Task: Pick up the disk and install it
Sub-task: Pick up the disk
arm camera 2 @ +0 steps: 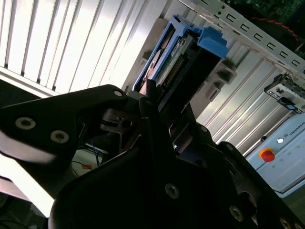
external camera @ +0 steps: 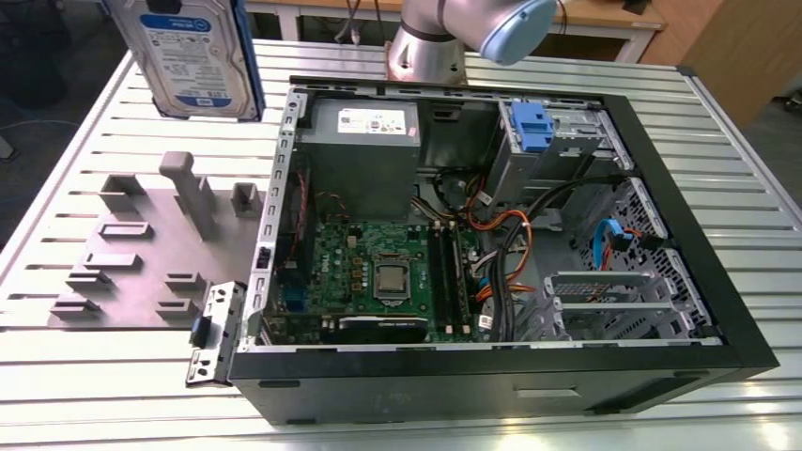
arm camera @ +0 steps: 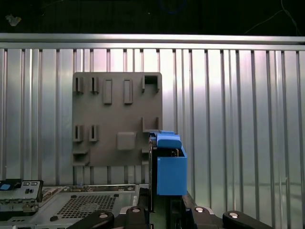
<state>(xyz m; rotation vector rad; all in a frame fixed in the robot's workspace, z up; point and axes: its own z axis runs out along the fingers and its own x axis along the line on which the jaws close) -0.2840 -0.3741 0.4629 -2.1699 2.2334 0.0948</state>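
Observation:
The disk (external camera: 198,58), silver with a white-and-blue label and blue rails, hangs upright in the air above the table's far corner at the exterior view's left, its top cut off by the picture's edge. In both wrist views my gripper (arm camera: 164,210) is shut on the disk (arm camera: 170,168), whose blue-railed edge sticks out beyond the black fingers (arm camera 2: 148,98). The disk (arm camera 2: 177,55) is seen edge-on over the grey holder plate (arm camera: 116,124). The open computer case (external camera: 501,235) lies beside it, towards the exterior view's right.
The grey holder plate (external camera: 150,254) with upright pegs lies on the slatted metal table (external camera: 75,376). A blue bracket (external camera: 532,127) sits in the case's far drive bay. The arm's base (external camera: 433,42) stands behind the case. Cables and a motherboard (external camera: 376,272) lie inside.

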